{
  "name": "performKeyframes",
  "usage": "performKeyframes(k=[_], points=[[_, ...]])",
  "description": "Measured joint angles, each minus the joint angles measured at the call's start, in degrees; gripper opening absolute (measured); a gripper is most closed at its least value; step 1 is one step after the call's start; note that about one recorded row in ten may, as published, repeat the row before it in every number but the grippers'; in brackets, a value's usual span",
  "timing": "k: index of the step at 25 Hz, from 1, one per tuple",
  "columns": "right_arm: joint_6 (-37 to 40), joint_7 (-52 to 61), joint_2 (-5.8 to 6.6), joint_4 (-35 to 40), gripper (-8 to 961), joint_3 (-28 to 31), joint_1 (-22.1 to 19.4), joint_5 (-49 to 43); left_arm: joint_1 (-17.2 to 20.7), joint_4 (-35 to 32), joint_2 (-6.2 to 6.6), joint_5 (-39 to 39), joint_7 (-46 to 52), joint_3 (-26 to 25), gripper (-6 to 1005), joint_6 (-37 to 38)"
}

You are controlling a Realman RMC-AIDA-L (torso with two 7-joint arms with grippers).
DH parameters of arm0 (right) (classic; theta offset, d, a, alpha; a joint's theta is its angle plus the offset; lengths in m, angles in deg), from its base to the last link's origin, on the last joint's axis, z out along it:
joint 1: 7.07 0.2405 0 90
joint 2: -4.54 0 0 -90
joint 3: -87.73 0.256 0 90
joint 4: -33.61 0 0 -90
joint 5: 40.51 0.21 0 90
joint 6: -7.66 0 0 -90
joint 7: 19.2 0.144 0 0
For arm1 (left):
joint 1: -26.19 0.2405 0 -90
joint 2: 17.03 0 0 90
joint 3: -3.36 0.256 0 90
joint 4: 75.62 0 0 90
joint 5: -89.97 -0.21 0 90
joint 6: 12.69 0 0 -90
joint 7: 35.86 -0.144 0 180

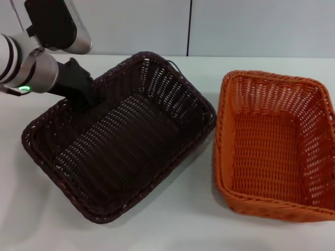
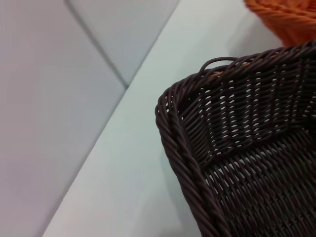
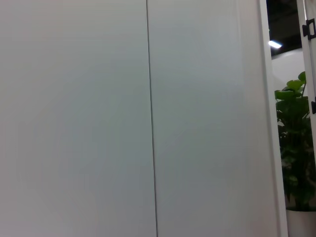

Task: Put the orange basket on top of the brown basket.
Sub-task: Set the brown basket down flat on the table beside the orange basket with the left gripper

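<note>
Brown basket (image 1: 123, 141) one, orange basket (image 1: 275, 144) one (side by side, apart), left tool (image 1: 86, 94) at brown rim, grip state unclear

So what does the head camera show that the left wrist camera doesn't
Only the head view shows the left claw at the brown basket's far left rim, the brown basket whole, and the orange basket standing apart on the right. Only the left wrist view gives a close look at the brown basket's braided corner and a loose strand. Both show the brown basket, some orange basket, the white table and the wall.
</note>
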Motion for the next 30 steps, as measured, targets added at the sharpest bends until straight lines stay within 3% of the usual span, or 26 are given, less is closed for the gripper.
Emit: performKeyframes(k=[4,5,9,19,30], points=[[0.0,0.0,0.01,0.0,725,-0.1,0.2,0.0,0.0,0.0,0.00,0.0,0.0,0.0,254,0.0],[0.0,0.0,0.02,0.0,725,-0.1,0.3,0.0,-3.1,-4.3,0.07,2.4,-9.2,-4.8,254,-1.9],[0.0,0.0,0.05,0.0,724,-0.2,0.8,0.0,-6.2,-8.8,0.18,3.5,-16.6,-8.3,247,-4.0],[-0.4,-0.3,0.09,0.0,724,-0.2,1.3,0.0,-8.9,-14.8,0.86,4.3,-24.5,-9.5,248,-3.4],[-0.6,-0.3,0.19,0.0,725,-0.2,1.3,0.0,-10.4,-17.9,-0.17,4.4,-25.2,-7.4,297,0.7]])
